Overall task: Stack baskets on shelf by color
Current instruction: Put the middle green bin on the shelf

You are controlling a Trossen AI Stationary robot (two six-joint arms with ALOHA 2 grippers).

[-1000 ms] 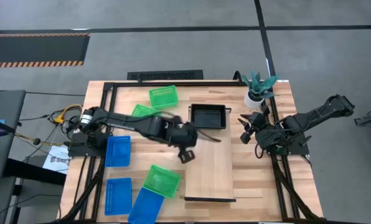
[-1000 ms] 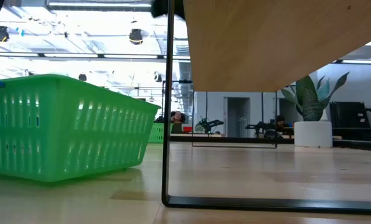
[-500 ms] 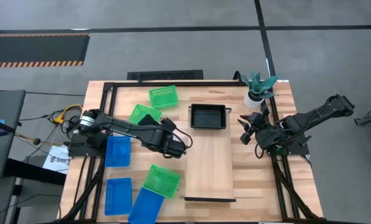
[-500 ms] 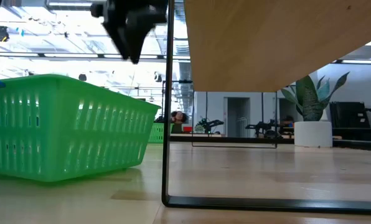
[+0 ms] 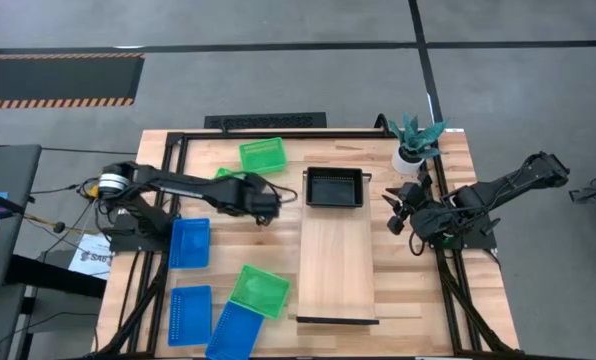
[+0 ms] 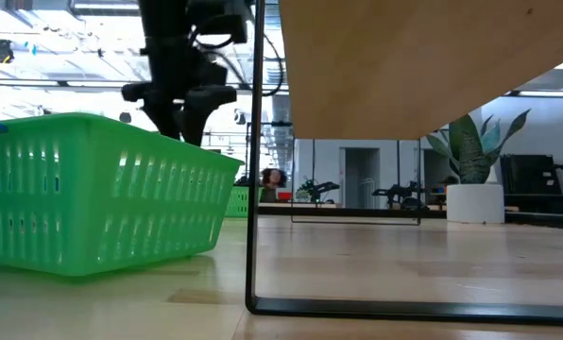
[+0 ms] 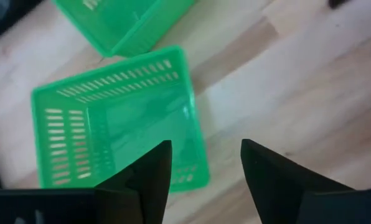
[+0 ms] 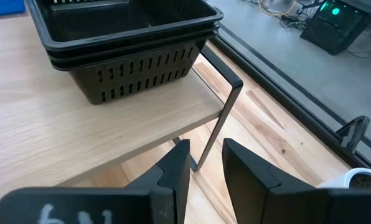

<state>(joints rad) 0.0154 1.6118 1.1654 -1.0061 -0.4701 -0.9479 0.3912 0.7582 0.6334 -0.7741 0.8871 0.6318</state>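
Note:
My left gripper (image 5: pixel 269 205) (image 7: pixel 204 167) hangs open over the table, above the near right corner of a green basket (image 7: pixel 114 118) (image 5: pixel 221 177) that lies open side up on the tabletop. A second green basket (image 5: pixel 261 153) lies farther back. A third green basket (image 5: pixel 259 290) (image 6: pixel 93 189) leans on a blue basket (image 5: pixel 234 332). Two more blue baskets (image 5: pixel 189 243) (image 5: pixel 189 315) lie at the left. Nested black baskets (image 5: pixel 335 187) (image 8: pixel 129 37) stand on the shelf's (image 5: pixel 336 262) far end. My right gripper (image 5: pixel 396 215) (image 8: pixel 205 163) waits open right of them.
A potted plant (image 5: pixel 414 146) stands at the far right corner. The shelf's thin black rail (image 6: pixel 255 189) rises at its near end, another rail (image 8: pixel 216 124) by my right gripper. The shelf board in front of the black baskets is bare.
My left gripper has drawn back from over the shelf's left edge toward the table's far left. It now hangs over the green basket left of the shelf. No basket has moved.

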